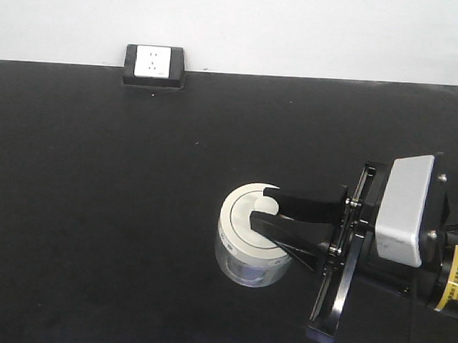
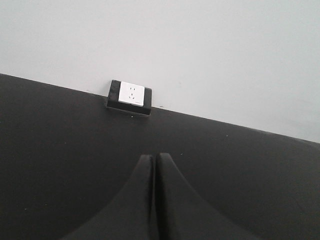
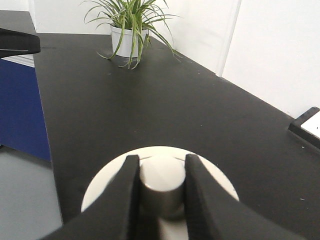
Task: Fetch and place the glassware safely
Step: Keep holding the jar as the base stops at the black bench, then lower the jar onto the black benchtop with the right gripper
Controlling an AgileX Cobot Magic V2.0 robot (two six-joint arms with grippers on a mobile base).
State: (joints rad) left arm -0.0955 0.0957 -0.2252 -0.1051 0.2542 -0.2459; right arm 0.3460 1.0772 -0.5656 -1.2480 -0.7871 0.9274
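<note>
On the right half of the black table (image 1: 96, 211), the right gripper (image 1: 263, 206) is clamping the glass jar (image 1: 249, 257) by its lid knob (image 3: 161, 185) (presumably the only feature narrow enough), sparing the glass walls. The left gripper (image 2: 154, 162) is idling, jaws together on nothing.

The right gripper (image 1: 262, 206) has two matte black fingers (image 1: 304, 207), broad at the root and tapering to blunt tips. They are fixed to a slim black cross rail (image 1: 338, 265) dotted with small silver screws (image 1: 352, 199). Behind the rail sits a pale grey box (image 1: 406, 210) with rounded corners. Further back, a black arm link (image 1: 431, 263) carries a yellow label (image 1: 455, 279) with dark print too small to read. The left gripper (image 2: 154, 159) shows the same plain black wedge-shaped fingers, smooth and unmarked.
</note>
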